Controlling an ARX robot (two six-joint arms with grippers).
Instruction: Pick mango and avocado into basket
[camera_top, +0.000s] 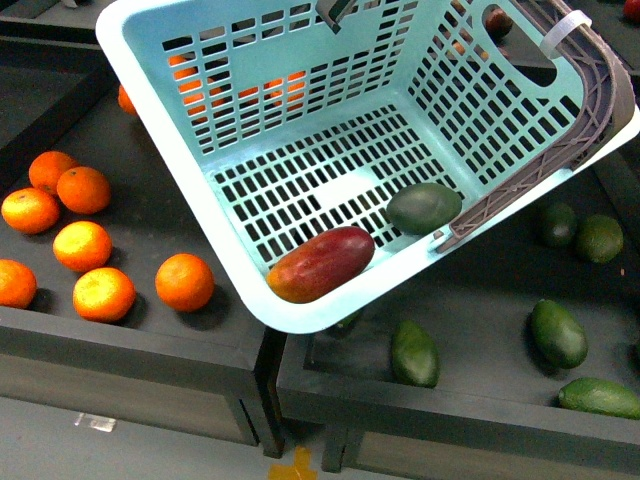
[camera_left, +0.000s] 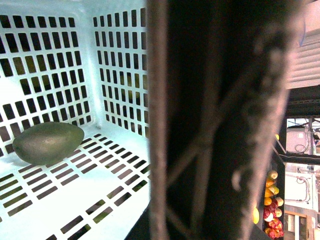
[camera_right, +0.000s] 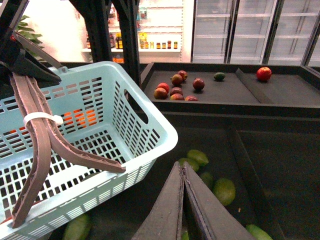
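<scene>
We see mango (camera_top: 320, 264) & avocado (camera_top: 424, 207) in tilted basket (camera_top: 300, 313); more tilt could spill them. Right gripper (camera_right: 184, 172) pressed together, empty; left one's state can't tell.

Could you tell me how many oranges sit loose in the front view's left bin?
8: three at the back, one left, one middle, three in front. More show through the basket slots.

Dark display bins (camera_top: 150, 335) with raised edges stand on a grey floor (camera_top: 120, 450). Behind them, glass-door refrigerator cases (camera_right: 250, 30) line a bright back wall, beside black shelving uprights (camera_right: 131, 35) and shelves of bottles (camera_right: 160, 44)
</scene>
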